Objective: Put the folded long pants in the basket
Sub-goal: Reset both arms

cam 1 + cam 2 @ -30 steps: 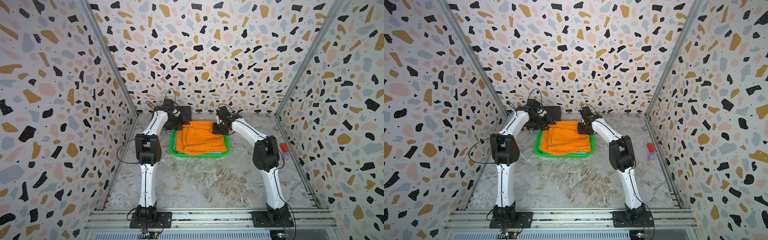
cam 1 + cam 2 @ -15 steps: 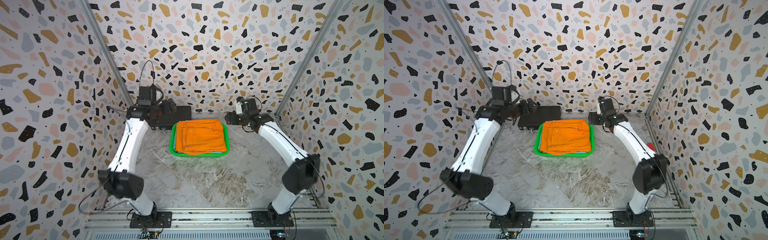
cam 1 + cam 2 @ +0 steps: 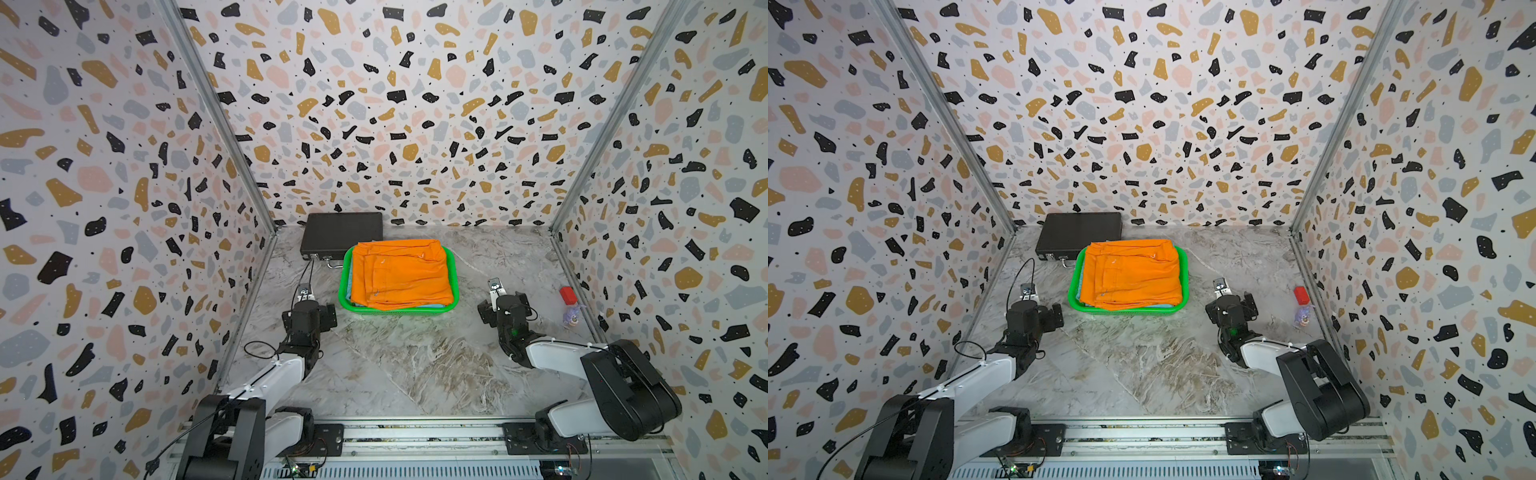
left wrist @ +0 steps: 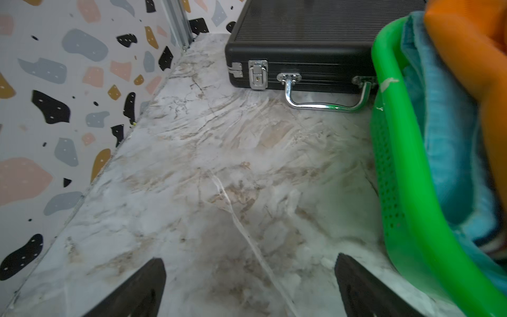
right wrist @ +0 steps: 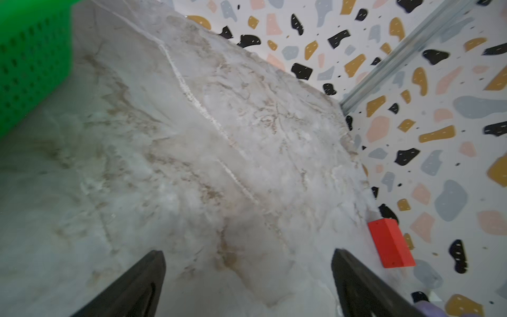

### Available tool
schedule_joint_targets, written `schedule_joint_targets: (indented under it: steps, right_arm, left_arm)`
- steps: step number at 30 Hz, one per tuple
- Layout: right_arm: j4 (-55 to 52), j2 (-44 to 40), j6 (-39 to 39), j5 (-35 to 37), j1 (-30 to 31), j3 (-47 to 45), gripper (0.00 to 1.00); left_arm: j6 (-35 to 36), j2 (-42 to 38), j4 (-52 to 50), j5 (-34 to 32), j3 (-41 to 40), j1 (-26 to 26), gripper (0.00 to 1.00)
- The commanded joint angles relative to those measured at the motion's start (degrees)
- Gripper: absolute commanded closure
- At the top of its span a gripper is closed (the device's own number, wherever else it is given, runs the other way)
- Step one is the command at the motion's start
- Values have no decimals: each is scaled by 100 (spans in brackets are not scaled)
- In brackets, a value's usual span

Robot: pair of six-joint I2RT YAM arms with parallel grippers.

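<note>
The green basket point(image 3: 344, 286) point(image 3: 1073, 291) stands at the back middle of the table. Folded orange long pants point(image 3: 401, 274) point(image 3: 1131, 276) lie on top in it, over a turquoise pair point(image 4: 444, 153) whose edge shows below. Any other pants in the stack are hidden. My left gripper point(image 3: 308, 316) point(image 4: 251, 263) hovers open over bare table, left of the basket's point(image 4: 406, 175) near corner. Right of the basket point(image 5: 30, 60), my right gripper point(image 3: 505, 309) point(image 5: 248, 259) is also open above the table. Nothing is between either pair of fingers.
A flat black case point(image 3: 341, 232) point(image 4: 301, 41) with a metal handle lies behind the basket at the back left. A red block point(image 3: 567, 295) point(image 5: 389, 243) and a small purple object point(image 3: 572, 313) sit by the right wall. Patterned walls close in three sides.
Both grippers were at the basket's back corners on the orange pants; they opened, let go, swung out and came back toward the front. The pants stay in the basket.
</note>
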Motion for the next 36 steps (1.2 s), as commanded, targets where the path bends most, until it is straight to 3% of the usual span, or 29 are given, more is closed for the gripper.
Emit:
schedule_joint_targets:
  steps: [1, 3, 6, 8, 9, 11, 12, 13, 16, 19, 22, 23, 25, 26, 27, 28, 31, 36]
  right_arm:
    - [656, -91, -215, 885, 35, 320, 0]
    - [711, -143, -213, 926, 35, 246, 0]
    - [261, -350, -65, 1093, 5, 234, 0]
    - [388, -375, -306, 921, -45, 113, 0]
    - [570, -243, -323, 1054, -107, -11, 0]
    - [1356, 141, -34, 1414, -273, -328, 1]
    - [1699, 281, -277, 1302, -213, -400, 0]
    - [2181, 470, -471, 634, -312, -571, 0]
    - [2916, 743, -483, 1036, -345, -721, 0]
    - [2388, 405, -19, 180, -770, -799, 0]
    - [1207, 199, 745, -1738, -1757, -540, 0]
    - [1915, 668, 976, -2094, -2128, -590, 2]
    - [1000, 284, 1109, -2050, -2159, -461, 0]
    - [1828, 588, 1011, -2061, -2149, -633, 0]
    - [1917, 520, 1001, -2045, -2136, -697, 0]
    - [1356, 275, 1065, -2022, -2132, -612, 0]
    - [1850, 544, 977, -1901, -2078, -641, 0]
    - [1194, 414, 779, -2536, -2070, -436, 0]
  left_arm:
    - [181, 533, 1686, -400, -150, -22, 0]
    - [364, 1113, 2380, -316, -111, -34, 0]
    - [399, 1115, 1958, -1, 7, -48, 0]
    - [371, 1349, 2714, -122, -306, -61, 0]
    - [453, 1502, 3160, -204, -386, -94, 0]
    - [434, 1385, 2799, -209, -275, -118, 0]
    - [415, 1330, 2591, -214, -233, -117, 0]
    - [419, 1344, 2630, -223, -243, -126, 0]
    - [428, 1397, 2773, -250, -273, -136, 0]
    - [437, 1384, 2769, -259, -274, -151, 0]
    - [445, 1393, 2769, -259, -274, -153, 0]
    - [445, 1382, 2769, -260, -272, -153, 0]
    - [443, 1385, 2770, -276, -274, -162, 0]
    - [454, 1382, 2769, -276, -274, -162, 0]
    - [454, 1386, 2769, -276, -270, -162, 0]
    - [454, 1385, 2769, -276, -271, -162, 0]
    - [463, 1383, 2760, -268, -266, -162, 0]
    - [463, 1382, 2757, -270, -266, -162, 0]
